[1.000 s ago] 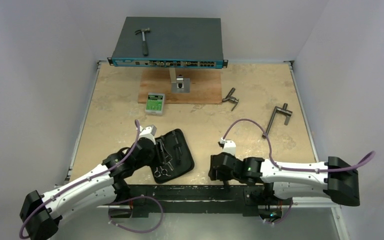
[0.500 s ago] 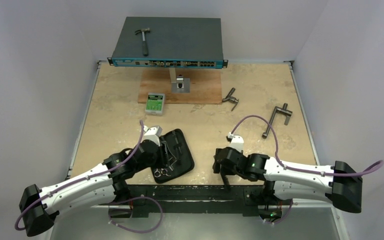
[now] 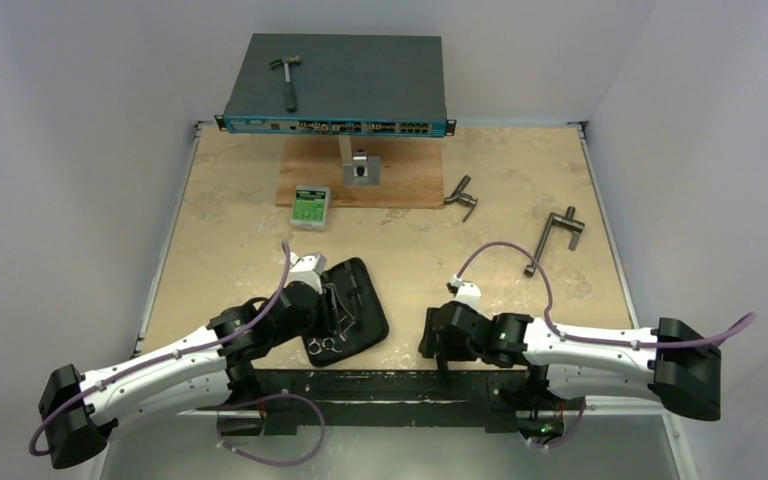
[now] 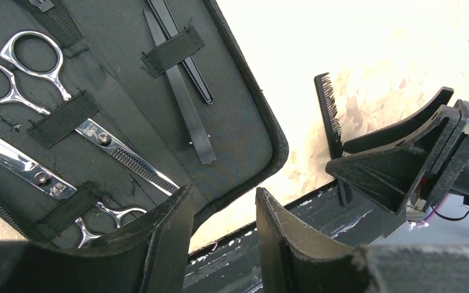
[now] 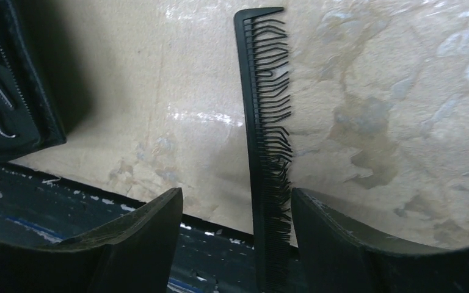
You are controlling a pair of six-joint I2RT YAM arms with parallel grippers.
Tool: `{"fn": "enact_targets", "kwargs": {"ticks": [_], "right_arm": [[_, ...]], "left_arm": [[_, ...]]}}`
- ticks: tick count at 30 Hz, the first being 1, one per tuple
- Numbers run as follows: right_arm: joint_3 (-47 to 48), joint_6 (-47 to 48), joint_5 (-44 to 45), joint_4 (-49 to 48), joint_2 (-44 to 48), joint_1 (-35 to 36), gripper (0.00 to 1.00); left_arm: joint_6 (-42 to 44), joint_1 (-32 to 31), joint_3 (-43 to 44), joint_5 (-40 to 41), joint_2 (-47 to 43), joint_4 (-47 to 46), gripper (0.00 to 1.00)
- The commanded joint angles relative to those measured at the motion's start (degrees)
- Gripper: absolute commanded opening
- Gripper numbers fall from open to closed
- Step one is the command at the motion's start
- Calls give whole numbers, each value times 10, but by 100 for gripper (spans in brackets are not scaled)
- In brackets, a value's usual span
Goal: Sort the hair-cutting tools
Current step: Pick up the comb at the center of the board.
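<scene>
Right wrist | right pincer (image 5: 235, 195) agape astride comb (image 5: 250, 122) on worktop (image 5: 372, 91) | centre on spine, close square, mind teeth | left pincer (image 4: 225, 195) parted, empty, over case (image 4: 238, 110)

The left arm (image 3: 160, 365) and the right arm (image 3: 590, 345) have white shells with black joints, a thin purple cable (image 3: 500, 244) on each, and matte black wedge-shaped fingers (image 4: 159, 244).

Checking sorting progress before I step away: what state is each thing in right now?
case: open, lying flat on the table.
scissors: both pairs closed, strapped into the case.
hair clips: strapped into the case.
comb: loose on the table, outside the case, some teeth bent.
left gripper: open, empty, over the case's edge.
right gripper: open, straddling the comb.
</scene>
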State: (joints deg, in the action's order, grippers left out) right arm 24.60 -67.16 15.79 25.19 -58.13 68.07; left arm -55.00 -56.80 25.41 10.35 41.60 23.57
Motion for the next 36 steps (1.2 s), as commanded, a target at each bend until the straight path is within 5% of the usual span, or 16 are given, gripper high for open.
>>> {"fn": "enact_targets", "kwargs": {"ticks": [1,7,12,16,20,23,29,36], "right_arm": [[-2,-25,-42,-45,-28,13,65],[53,-11,-28,-39,-76,24,65],[77,-21,54,36,5,12,65],[71,68,48,16,26,-106,60],[81,159,21,-58,-27,-191,43],[86,197,-12,-98,-68,-233,38],[75,215,-35,-134,-73,-278,42],[33,218,-68,-178,-57,-318,45]], "left_arm": [[-9,-6,-5,11,-8,-22,41],[-8,-9,-7,15,-31,-2,41],[-11,-10,-18,27,-70,30,41],[8,-11,-14,16,-69,28,40],[45,-29,9,-9,-34,9,40],[69,-80,47,-13,15,-1,40],[103,-194,177,52,194,37,40],[129,-232,315,53,402,67,39]]}}
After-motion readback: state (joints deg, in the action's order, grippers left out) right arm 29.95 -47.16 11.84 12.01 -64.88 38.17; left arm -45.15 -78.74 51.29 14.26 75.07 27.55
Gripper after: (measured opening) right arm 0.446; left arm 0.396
